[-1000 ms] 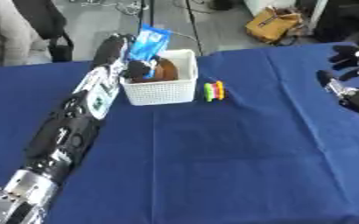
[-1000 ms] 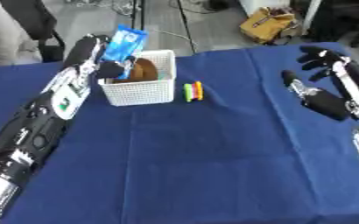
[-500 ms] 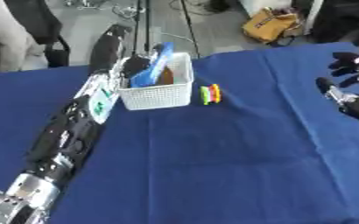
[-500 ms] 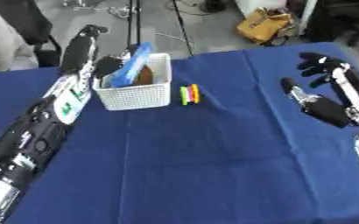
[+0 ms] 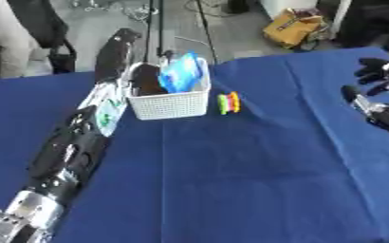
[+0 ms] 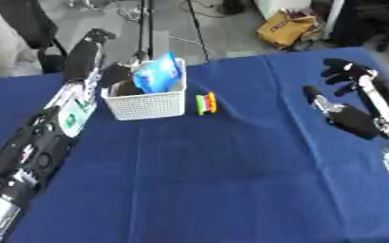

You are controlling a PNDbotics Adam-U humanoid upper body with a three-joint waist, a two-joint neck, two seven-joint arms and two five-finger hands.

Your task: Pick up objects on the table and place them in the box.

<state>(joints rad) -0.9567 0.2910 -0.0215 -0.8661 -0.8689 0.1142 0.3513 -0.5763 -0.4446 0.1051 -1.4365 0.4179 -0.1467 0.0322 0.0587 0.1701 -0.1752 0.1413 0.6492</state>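
Observation:
A white mesh box stands on the blue table at the upper left. A blue packet leans inside it beside a dark brown object. A small multicoloured object lies on the cloth just right of the box. My left hand is stretched out beyond the box's far left corner, fingers straight, holding nothing. My right hand hovers open over the table's right side, fingers spread, well away from the coloured object.
The blue table fills the lower view, its far edge running behind the box. Beyond it are a yellow-brown bag on the floor, stand legs, and a seated person at the far left.
My left hand has let go of the blue packet, which now rests in the box, and stays at the box's far left. The right hand stays about where it was.

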